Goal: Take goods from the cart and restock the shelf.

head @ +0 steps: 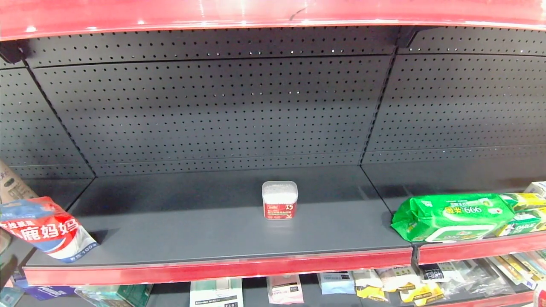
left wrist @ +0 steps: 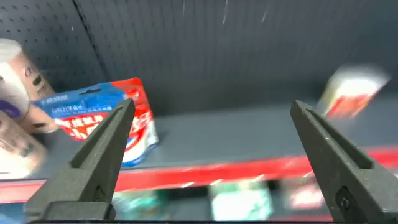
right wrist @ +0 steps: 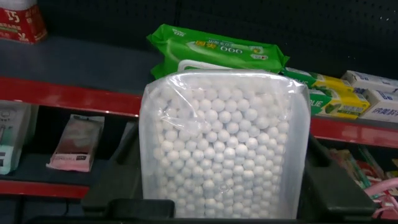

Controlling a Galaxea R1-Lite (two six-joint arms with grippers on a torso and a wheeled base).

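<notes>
White-bead tub [head: 279,199] on grey shelf [head: 192,230]

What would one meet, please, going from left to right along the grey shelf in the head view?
blue-and-red pouch → tub of white beads → green wipes pack → yellow-green boxes

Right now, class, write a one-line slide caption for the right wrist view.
Right tool grips a clear tub of white beads before the shelf, green wipes pack behind.
</notes>
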